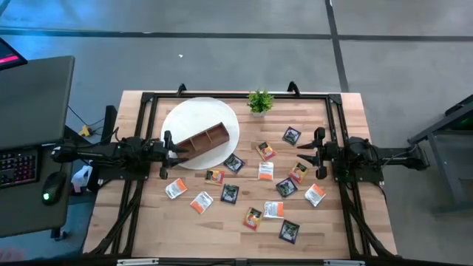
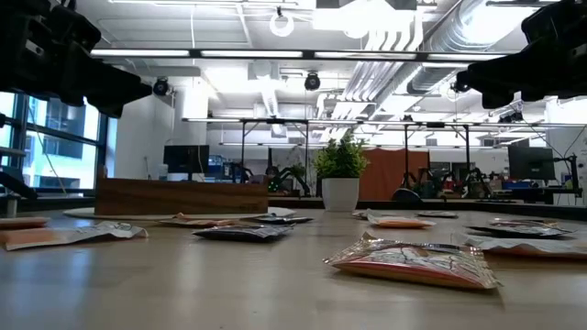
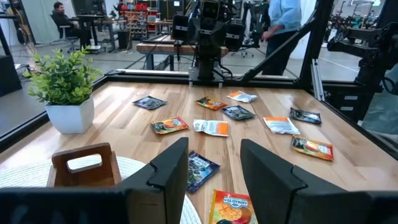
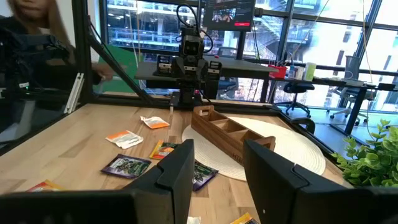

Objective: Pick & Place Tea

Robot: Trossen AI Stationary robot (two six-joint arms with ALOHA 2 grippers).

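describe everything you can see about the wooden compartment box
The wooden box is a long, low brown tray of plain wood, split by dividers into open compartments that look empty, with a cut-out handle at one end. It lies angled on the round white mat, upright, near the left pincer, which does not touch it.

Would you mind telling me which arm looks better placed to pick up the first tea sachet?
Probably the right: its open claw hangs beside the orange sachet. The left claw, also open, hovers at the wooden box.

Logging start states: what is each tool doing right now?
Left tool: open, empty, over the mat's edge.
Right tool: open, empty, above the sachets.
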